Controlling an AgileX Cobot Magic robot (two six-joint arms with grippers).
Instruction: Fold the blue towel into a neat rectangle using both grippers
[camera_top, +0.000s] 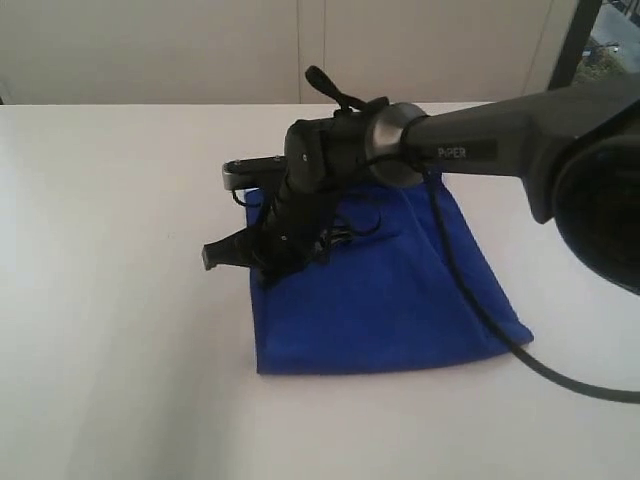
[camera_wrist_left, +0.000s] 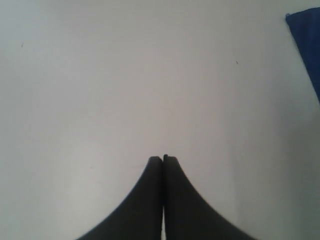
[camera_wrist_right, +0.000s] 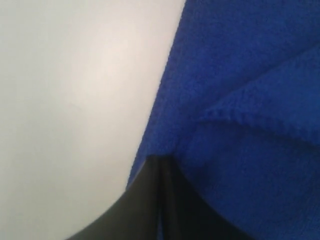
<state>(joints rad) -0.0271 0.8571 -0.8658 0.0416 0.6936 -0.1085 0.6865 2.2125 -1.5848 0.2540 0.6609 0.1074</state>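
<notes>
Table: I saw a plain white top (camera_top: 100, 300) filling the exterior view, with nothing on it but the cloth.
Right arm: the dark arm (camera_top: 500, 150) came in from about 2 o'clock and crossed over the cloth, its cable trailing off toward 4 o'clock.
Blue towel: the blue towel (camera_top: 400, 290) lay flat near the middle of the table, a little toward 3 o'clock, and was already doubled over.
Towel outline: its 9 o'clock side ran fairly straight. The 3 o'clock side slanted outward, and one corner stuck out at about 4 o'clock.
Layer edge: up close, the stitched hem (camera_wrist_right: 250, 117) of an upper layer sat on the cloth beneath it, so I judged that at least one fold was in.
Right gripper: the right gripper (camera_top: 215, 255) sat low at the towel's 9 o'clock edge. Its fingers were pressed together, and I could not tell whether any hem was caught between them.
Left gripper: the left gripper (camera_wrist_left: 163, 158) hung over bare table with its fingers pressed together and empty, well apart from the towel corner in its view.
Progress: I judged the folding mostly done. What seemed left was squaring the skewed side, or one more fold.
</notes>
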